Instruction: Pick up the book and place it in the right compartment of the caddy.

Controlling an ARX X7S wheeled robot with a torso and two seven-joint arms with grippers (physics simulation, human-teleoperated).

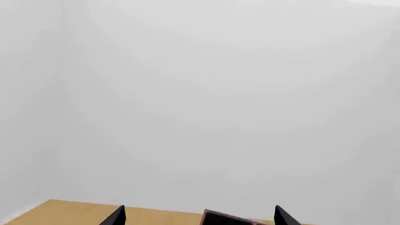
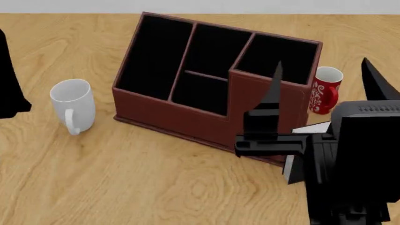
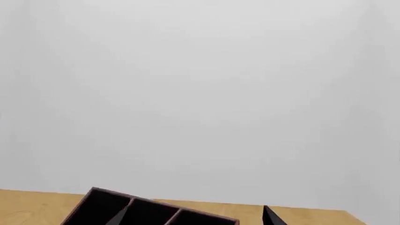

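Mostly boxy stitched leather caddy (image 2: pixel 168 112), grained wooden table (image 2: pixel 125 183)

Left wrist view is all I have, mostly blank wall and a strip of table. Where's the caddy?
Observer: In the head view, the caddy stands mid-table, directly ahead of the robot.
Operator: And the book?
Observer: Only the white page edges of the book show. It sits at the caddy's right end, mostly hidden behind the right arm.
Operator: Anything else on the table?
Observer: A white mug stands left of the caddy, and a red patterned mug stands behind its right end.
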